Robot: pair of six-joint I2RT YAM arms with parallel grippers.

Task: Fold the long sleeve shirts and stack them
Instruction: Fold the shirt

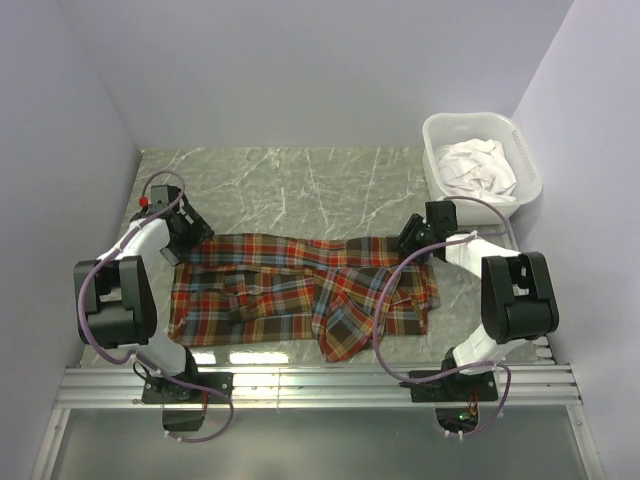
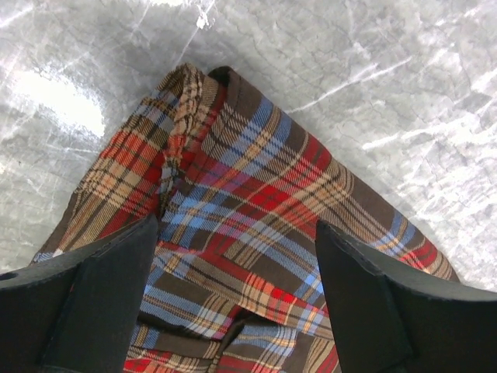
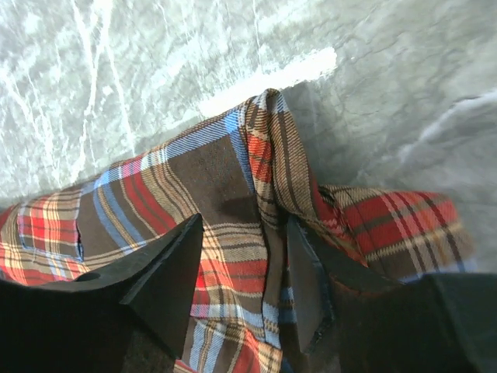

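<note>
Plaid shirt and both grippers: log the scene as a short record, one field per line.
shirt: plaid shirt spread out on the marble table, rumpled toward its right end
left gripper: left gripper open, low over the shirt's far left corner
right gripper: right gripper half open and closing, fingers either side of a bunched ridge at the shirt's far right corner
basket: white laundry basket at the far right of the table, holding white cloth
stack: none visible on the table
</note>
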